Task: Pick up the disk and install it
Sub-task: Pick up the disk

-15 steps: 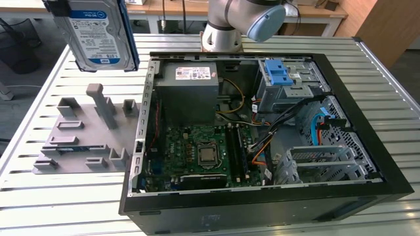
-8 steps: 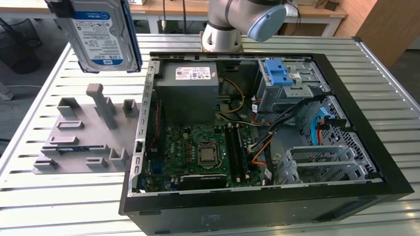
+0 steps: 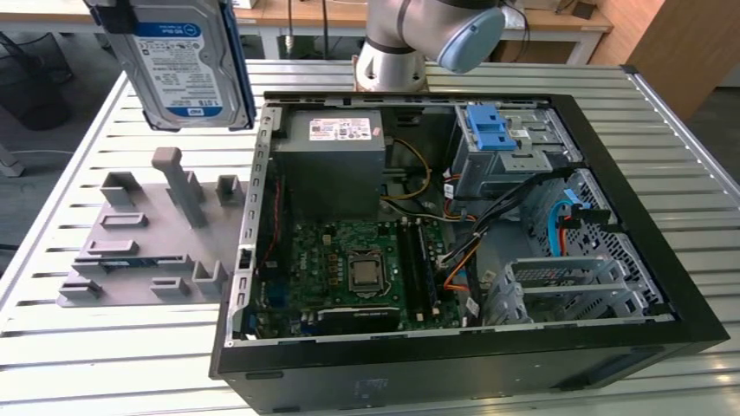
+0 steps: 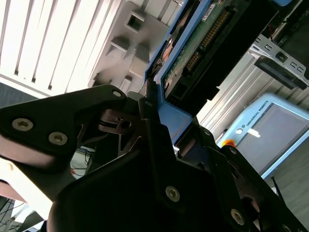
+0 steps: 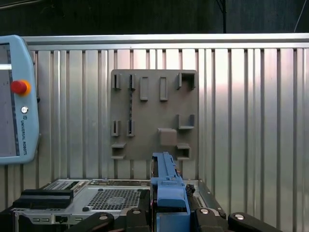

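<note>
High over the silver slatted metal table (image 3: 104,364), on the exterior view's left, the flat silver metal disk (image 3: 185,65) with a blue and white label and a blue plastic frame is hanging in the air. It is standing on its edge, and its label is facing the exterior camera. The black gripper (image 4: 171,108) is holding it by its upper end. In the second wrist view the black fingers (image 4: 153,135) are pinching the blue frame from both sides.

Below the disk, a flat grey plastic holder plate with slots and posts (image 3: 151,251) is lying on the table. The disk is not touching it.

Beside the plate, on the exterior view's right, a big black open computer case (image 3: 463,373) is lying on its side. A grey metal power box (image 3: 329,165) with a white printed sticker is sitting inside it. A blue plastic latch (image 3: 491,130) is sitting on top of a grey metal drive cage (image 3: 509,165). Black, orange and blue cables (image 3: 521,208) are running across the case next to the cage. A green circuit board (image 3: 347,269) is lying flat in the bottom.

A light blue control tablet with a red button (image 5: 14,96) is resting on the table, with a line of writing along its edge.
</note>
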You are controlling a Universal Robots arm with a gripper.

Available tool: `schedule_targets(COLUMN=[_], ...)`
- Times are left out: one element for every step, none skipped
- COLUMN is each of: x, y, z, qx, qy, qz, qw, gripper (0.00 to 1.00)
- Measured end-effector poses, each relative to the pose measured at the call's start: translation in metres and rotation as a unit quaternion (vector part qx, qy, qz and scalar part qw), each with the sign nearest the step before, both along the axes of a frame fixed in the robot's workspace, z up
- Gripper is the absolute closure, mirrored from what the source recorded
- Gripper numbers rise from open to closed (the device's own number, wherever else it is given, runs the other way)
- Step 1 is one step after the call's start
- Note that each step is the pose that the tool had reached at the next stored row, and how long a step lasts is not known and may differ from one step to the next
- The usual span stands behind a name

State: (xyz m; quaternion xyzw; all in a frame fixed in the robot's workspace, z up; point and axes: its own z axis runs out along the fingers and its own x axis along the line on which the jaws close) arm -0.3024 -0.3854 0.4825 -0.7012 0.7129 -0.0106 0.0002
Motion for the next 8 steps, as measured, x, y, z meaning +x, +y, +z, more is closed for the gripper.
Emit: schedule_targets(x=[0.0008, 0.0016, 0.0024, 0.0032, 0.0040, 0.0048, 0.0056, 0.0064], y=[-0.0004, -0.0009, -0.0014, -0.0018, -0.0023, -0.0027, -0.0031, -0.0036], z=[0.0000, 0.0000, 0.0000, 0.0000, 0.0000, 0.0000, 0.0000, 0.0000], qx=[0.0000, 0.0000, 0.0000, 0.0000, 0.0000, 0.0000, 0.0000, 0.0000], qy=[0.0000, 0.0000, 0.0000, 0.0000, 0.0000, 0.0000, 0.0000, 0.0000], qz=[0.000, 0.000, 0.000, 0.000, 0.000, 0.000, 0.000, 0.000], qw=[1.0000, 1.0000, 1.0000, 1.0000, 1.0000, 1.0000, 1.0000, 1.0000], gripper=[0.63, 0.63, 0.63, 0.63, 0.63, 0.63, 0.63, 0.63])
